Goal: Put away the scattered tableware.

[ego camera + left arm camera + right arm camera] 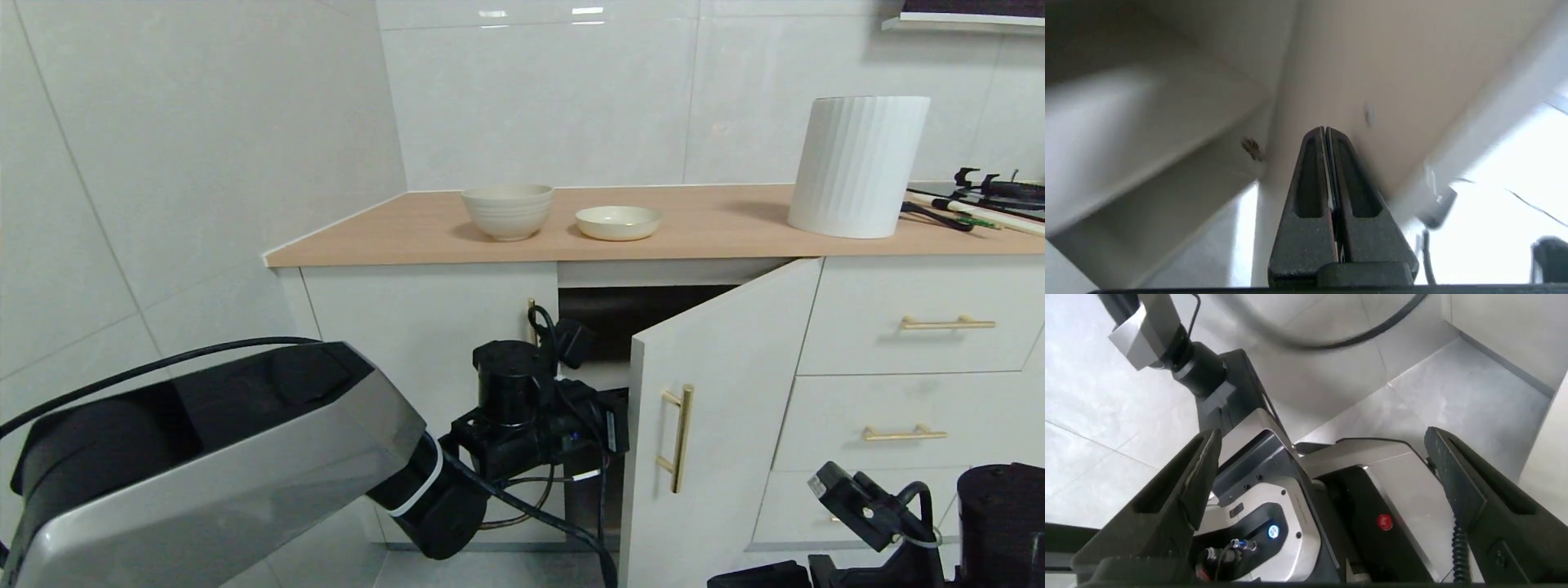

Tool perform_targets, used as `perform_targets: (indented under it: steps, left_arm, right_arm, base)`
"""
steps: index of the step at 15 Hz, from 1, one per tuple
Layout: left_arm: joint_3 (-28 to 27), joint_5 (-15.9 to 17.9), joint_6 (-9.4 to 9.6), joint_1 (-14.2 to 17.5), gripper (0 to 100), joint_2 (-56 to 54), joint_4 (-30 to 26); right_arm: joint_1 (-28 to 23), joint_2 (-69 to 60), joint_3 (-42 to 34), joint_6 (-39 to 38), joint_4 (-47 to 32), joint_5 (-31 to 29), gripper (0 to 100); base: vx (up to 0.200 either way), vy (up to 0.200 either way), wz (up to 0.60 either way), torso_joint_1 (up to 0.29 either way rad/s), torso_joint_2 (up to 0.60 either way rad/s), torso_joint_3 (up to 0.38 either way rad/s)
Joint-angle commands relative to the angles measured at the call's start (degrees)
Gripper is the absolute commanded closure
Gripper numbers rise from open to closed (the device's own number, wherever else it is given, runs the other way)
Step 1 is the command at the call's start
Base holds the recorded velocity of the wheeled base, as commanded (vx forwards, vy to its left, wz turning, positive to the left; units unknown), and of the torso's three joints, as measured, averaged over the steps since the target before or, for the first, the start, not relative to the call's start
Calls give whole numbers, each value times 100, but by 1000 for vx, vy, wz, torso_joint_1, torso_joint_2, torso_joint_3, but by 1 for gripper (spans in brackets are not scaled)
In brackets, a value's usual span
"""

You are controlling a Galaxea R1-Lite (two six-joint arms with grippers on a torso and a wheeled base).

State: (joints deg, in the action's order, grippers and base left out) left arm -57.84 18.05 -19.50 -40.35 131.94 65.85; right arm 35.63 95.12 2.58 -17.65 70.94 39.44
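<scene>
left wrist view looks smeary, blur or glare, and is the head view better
Left wrist view: the shut left hand is crisp, the cabinet behind it blurred, one corner washed out white. Head view: sharp, with lamp glare on the wall tiles and a soft shadow beside the bowl.

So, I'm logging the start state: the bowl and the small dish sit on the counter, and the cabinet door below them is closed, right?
Not quite. The cabinet door is not closed; the head view shows it swung open. The rest holds: the bowl and the small dish sit on the counter.
</scene>
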Motion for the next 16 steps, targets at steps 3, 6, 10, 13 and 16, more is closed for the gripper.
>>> perform_targets:
  steps: [3, 6, 10, 13, 16]
  left_arm:
    - [-218, 5, -1, -17, 100, 130, -81]
    - [-368, 5, -1, -17, 100, 139, -231]
    - [-843, -4, -1, -8, 100, 324, -442]
    - [-992, -4, -1, -25, 100, 420, -609]
    - [-948, -30, 26, -421, 100, 148, -618]
  right_arm:
    - [14, 15, -4, -1, -1, 11, 0]
    - [23, 15, -4, -1, -1, 11, 0]
    - [23, 24, -12, -1, -1, 11, 0]
    - [31, 15, -12, -1, 8, 11, 0]
    - [137, -249, -91, -10, 8, 11, 0]
  base:
    - [0, 0, 0, 0, 0, 0]
    - [-200, 0, 0, 6, -1, 2]
    - [0, 0, 0, 0, 0, 0]
    - [0, 0, 0, 0, 0, 0]
    - [0, 0, 0, 0, 0, 0]
